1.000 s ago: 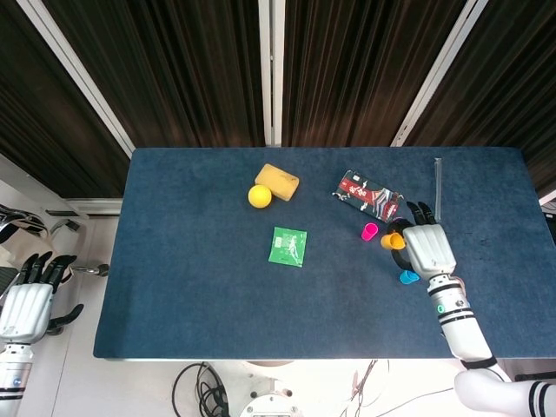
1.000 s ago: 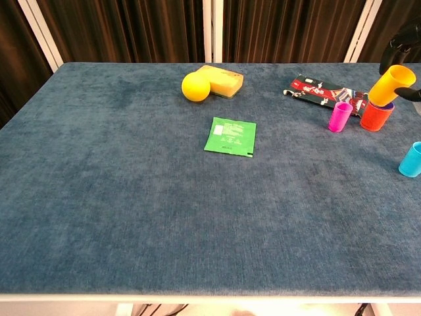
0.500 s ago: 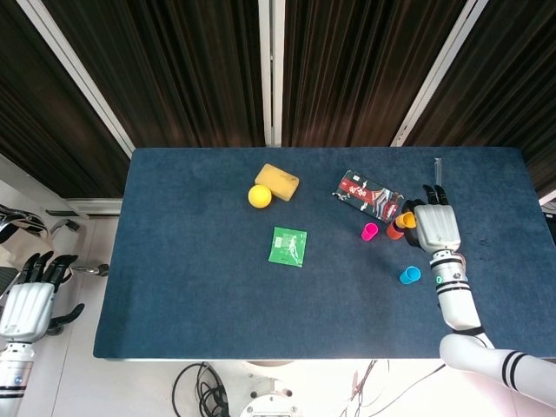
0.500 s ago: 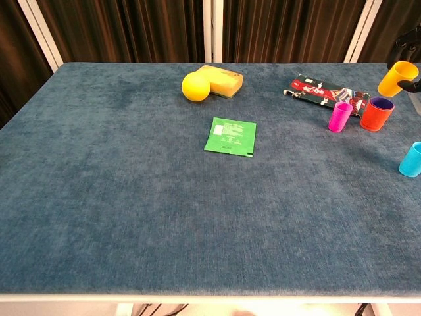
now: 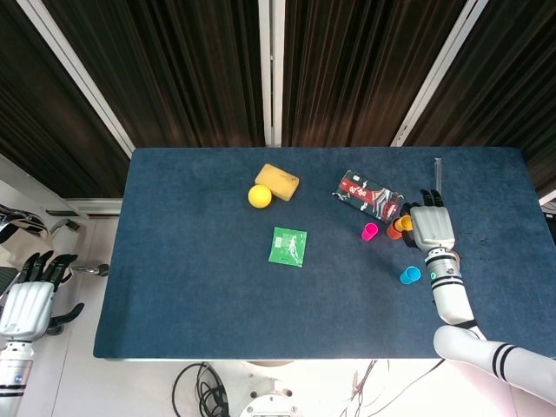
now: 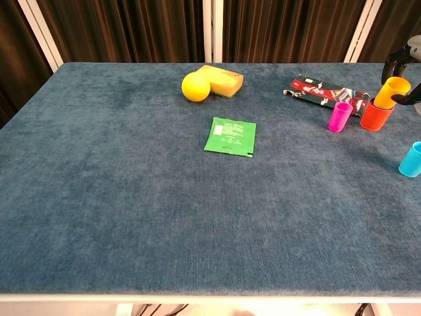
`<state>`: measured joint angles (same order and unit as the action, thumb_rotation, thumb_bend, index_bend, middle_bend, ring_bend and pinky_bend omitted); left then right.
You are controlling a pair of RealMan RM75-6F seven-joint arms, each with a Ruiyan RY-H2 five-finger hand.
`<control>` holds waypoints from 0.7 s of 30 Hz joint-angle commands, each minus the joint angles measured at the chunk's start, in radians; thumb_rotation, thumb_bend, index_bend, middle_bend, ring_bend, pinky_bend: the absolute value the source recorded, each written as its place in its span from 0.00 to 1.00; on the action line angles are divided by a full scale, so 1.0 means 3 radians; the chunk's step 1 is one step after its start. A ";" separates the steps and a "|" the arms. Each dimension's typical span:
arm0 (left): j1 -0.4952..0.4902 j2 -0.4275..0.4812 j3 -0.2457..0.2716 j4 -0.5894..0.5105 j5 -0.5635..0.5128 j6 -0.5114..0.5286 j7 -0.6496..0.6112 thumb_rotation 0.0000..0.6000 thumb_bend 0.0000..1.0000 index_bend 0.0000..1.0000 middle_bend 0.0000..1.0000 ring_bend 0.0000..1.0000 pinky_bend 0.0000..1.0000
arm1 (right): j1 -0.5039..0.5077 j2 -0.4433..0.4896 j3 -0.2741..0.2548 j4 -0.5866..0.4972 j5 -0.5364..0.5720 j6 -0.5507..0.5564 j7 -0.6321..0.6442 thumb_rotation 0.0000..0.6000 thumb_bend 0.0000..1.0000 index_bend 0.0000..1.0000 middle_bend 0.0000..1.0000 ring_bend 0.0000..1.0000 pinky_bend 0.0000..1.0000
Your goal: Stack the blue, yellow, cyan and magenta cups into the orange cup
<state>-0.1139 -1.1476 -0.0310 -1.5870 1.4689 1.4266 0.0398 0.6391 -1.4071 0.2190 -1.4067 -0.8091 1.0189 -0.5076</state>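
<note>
Yellow cup (image 6: 392,91) — tilted, base in orange cup (image 6: 375,116); right hand (image 5: 432,229) grips it; left hand (image 5: 28,300) splayed, empty

Looks like a robot lab setup, not a home.
Blue cloth table (image 5: 217,287) against dark curtains (image 5: 200,69) with white posts (image 5: 271,69), loose cables (image 5: 204,387) on the floor underneath.

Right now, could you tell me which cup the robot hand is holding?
The yellow cup: the right robot hand holds it tilted over the orange cup, while the magenta and cyan cups stand free.
</note>
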 commanded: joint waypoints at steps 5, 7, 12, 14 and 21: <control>0.0005 -0.0002 0.0005 0.0001 0.0004 0.0005 -0.0007 1.00 0.19 0.15 0.14 0.03 0.00 | 0.0018 0.0085 0.0006 -0.0096 0.0100 -0.0113 0.0035 1.00 0.27 0.03 0.07 0.00 0.00; 0.0001 0.0005 0.0007 -0.0015 0.0010 0.0001 -0.0006 1.00 0.19 0.15 0.14 0.03 0.00 | -0.0021 0.0151 0.0041 -0.0191 0.0013 -0.0078 0.0186 1.00 0.27 0.00 0.04 0.00 0.00; -0.0023 0.0052 -0.0008 -0.0084 0.0049 0.0014 0.0033 1.00 0.19 0.15 0.14 0.03 0.00 | -0.0222 0.0449 -0.0003 -0.0600 -0.0445 0.0202 0.0462 1.00 0.26 0.00 0.05 0.00 0.00; -0.0027 0.0064 -0.0009 -0.0119 0.0065 0.0023 0.0052 1.00 0.19 0.15 0.14 0.03 0.00 | -0.0343 0.0613 -0.0067 -0.0828 -0.0669 0.0328 0.0583 1.00 0.26 0.00 0.08 0.00 0.00; -0.0013 0.0028 0.0021 -0.0167 0.0085 0.0035 0.0127 1.00 0.19 0.15 0.14 0.03 0.00 | -0.0596 0.1226 -0.0430 -0.1343 -0.1174 0.0100 0.0992 1.00 0.23 0.05 0.14 0.00 0.00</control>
<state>-0.1181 -1.1387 -0.0251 -1.6366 1.4943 1.4367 0.0777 0.4978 -1.1078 0.1437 -1.7549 -1.1015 1.0813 -0.2442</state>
